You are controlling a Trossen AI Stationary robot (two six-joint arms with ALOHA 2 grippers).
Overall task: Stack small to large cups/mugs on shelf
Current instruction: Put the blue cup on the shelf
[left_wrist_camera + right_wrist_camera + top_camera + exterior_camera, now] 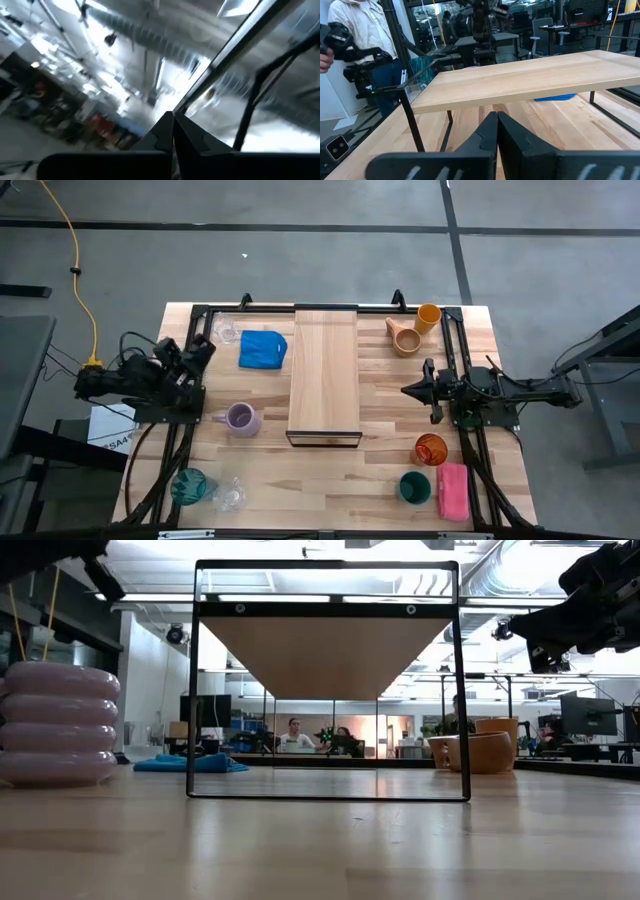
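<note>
While the shelf [324, 375] stands bare in the middle of the table [330, 480], all the cups sit around it on the wood; the left gripper [203, 348] is raised at the table's left edge with its fingers pressed together on nothing; the right gripper [408, 391] hovers just right of the shelf, pointing at it, its fingers also together and empty. A lavender mug [241, 418] sits left of the shelf, a blue cloth [262, 349] beyond it; a teal tumbler [188, 486] and a clear glass [230, 496] stand at the near left corner; a tan mug [404, 338] and an orange cup [428, 317] touch at the far right; a red cup [431, 449], a green cup [414, 487] and a pink sponge [452, 490] sit near right.
</note>
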